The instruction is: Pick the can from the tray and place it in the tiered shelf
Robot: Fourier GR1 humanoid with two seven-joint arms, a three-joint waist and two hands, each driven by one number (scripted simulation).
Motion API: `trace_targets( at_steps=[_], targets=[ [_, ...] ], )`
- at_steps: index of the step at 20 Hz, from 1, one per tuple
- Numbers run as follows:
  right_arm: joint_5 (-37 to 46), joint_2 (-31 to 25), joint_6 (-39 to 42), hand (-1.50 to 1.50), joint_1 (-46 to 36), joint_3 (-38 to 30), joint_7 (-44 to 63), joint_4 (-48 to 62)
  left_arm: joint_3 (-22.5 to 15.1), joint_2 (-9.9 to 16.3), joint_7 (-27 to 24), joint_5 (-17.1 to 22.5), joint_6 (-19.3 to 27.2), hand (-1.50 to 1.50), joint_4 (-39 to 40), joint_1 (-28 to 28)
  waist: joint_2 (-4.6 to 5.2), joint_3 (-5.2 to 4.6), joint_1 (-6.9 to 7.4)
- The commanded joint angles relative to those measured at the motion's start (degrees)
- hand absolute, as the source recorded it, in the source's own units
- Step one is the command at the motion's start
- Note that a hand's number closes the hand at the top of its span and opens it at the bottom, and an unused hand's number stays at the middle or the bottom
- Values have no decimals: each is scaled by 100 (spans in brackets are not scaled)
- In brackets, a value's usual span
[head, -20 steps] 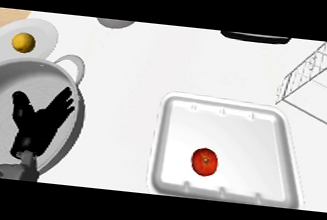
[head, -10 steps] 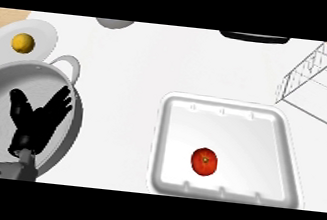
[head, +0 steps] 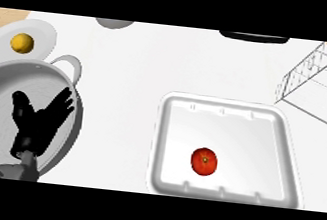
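Tray: white rectangular plastic tray [head: 226,148] with a raised rim sits on the white counter [head: 179,63], right of centre and toward the near edge.
Can: small red round can [head: 204,161], seen from above, lies inside the tray, in its lower middle part, apart from the rim.
Shelf: grey wire tiered shelf [head: 314,82] stands at the upper right, beyond the tray's far right corner and not touching it.
Left hand: black left hand [head: 39,121] shows at the lower left, fingers straight and spread, pointing up and to the right, holding nothing; it lies over the pan, well apart from the tray.
Right hand: does not appear.
Pan: large grey round metal pan [head: 5,90] with a loop handle at its upper right fills the left side.
Plate: white round plate [head: 45,31] sits behind the pan, carrying a small yellow round fruit [head: 22,43].
Far edge: grey rounded object [head: 115,23] and dark flat object [head: 254,37] are cut off at the top.
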Motion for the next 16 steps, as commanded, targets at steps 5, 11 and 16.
trace_targets(
  at_steps=[5,11,16],
  targets=[
    [-454,-886,-562,-150,595,-834,39,140,58,21,9,-16,23,0,17,119,8,-21,-75],
    [-1050,-1815,541,-150,1450,-1434,99,416,-148,-113,130,-122,91,0,-394,594,-25,-18,-121],
    [-1548,-2173,1210,-150,2188,-1973,-672,946,234,109,-173,33,-98,0,275,129,15,-16,-135]
  ],
)
